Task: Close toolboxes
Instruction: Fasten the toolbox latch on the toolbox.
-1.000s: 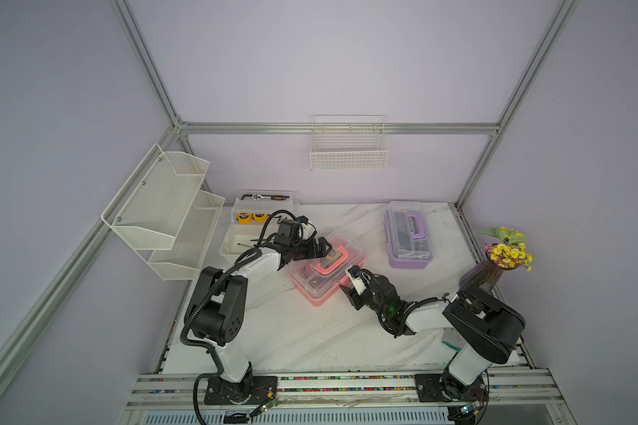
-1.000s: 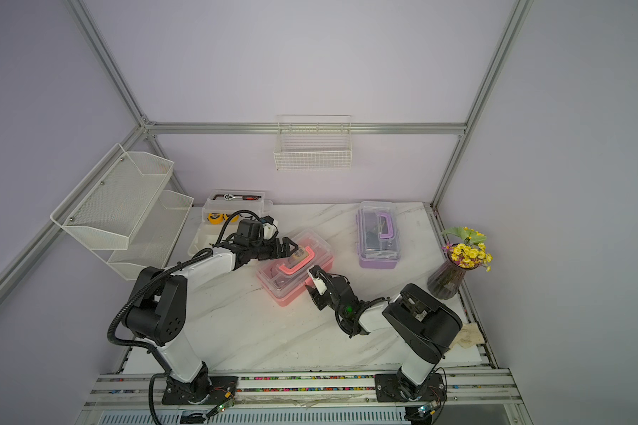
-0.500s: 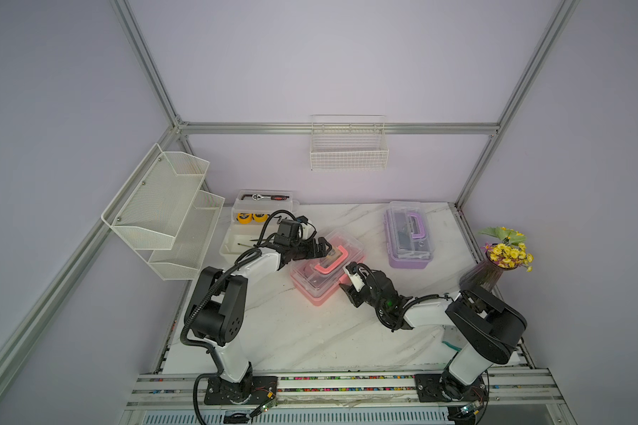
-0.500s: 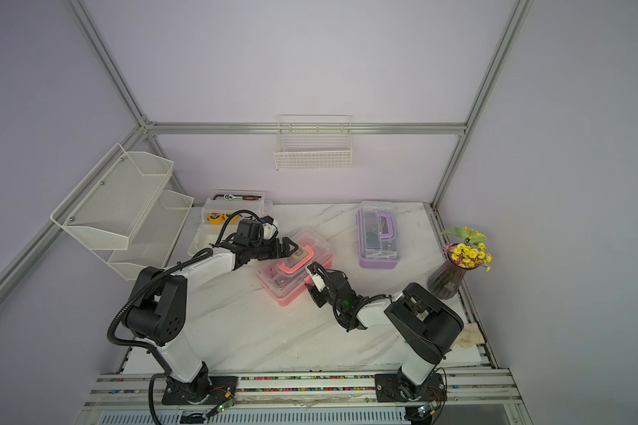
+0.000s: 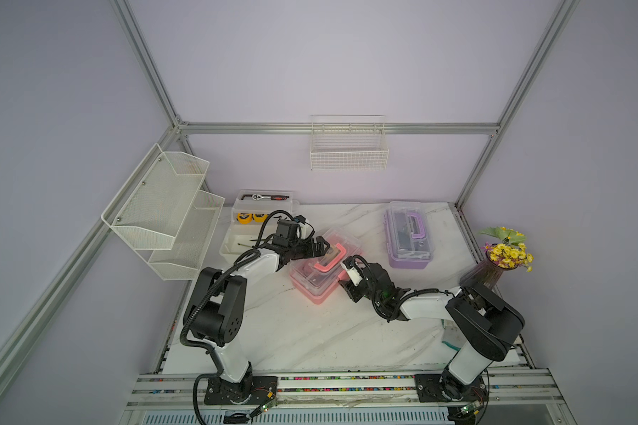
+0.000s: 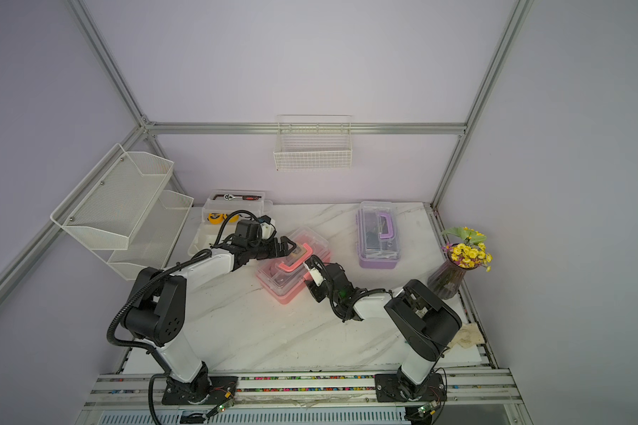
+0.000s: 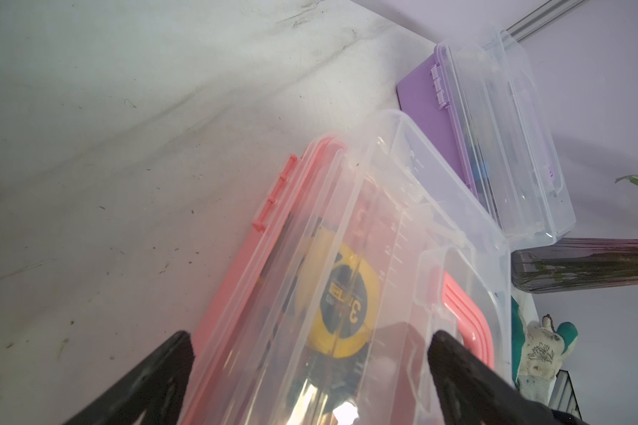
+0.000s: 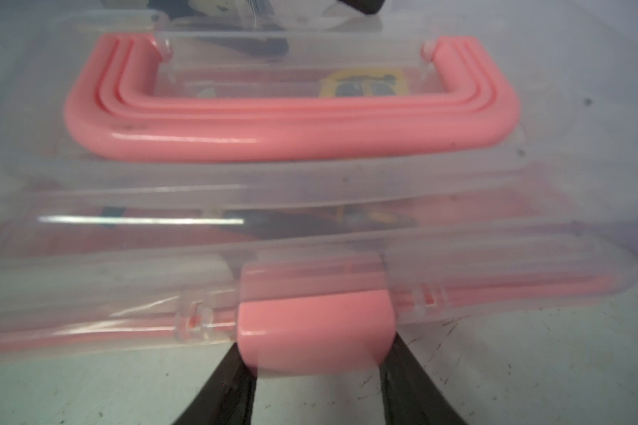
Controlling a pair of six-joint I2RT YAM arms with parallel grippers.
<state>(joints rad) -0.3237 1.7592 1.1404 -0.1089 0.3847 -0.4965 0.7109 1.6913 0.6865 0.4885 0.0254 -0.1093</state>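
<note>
Right gripper (image 5: 344, 274) edged closer to pink toolbox (image 5: 317, 291) | we see jaws half apart flanking its latch (image 8: 315, 331), contact unclear | left gripper (image 5: 323, 247) spread wide astride clear lid (image 7: 402, 206)

The pink toolbox (image 5: 312, 279) is glossy, smooth plastic.

1. Pink box (image 5: 319, 290): you have a pink base, pink handle (image 5: 328, 259) and pink latch (image 8: 315, 331), with a clear lid.
2. Purple box (image 5: 409, 259): your lilac base and handle, with a clear lid.
3. White box (image 5: 233, 244): white base.
4. Tape (image 7: 341, 301): yellow rim, black face.
5. Table (image 5: 310, 331): white marble, grey veins.
6. Basket (image 5: 349, 154): white wire grid.
7. Flowers (image 5: 509, 252): yellow, with green leaves.
8. Vase (image 5: 483, 274): smoky dark purple.
9. Arms (image 5: 424, 303): your pair is white and black.
</note>
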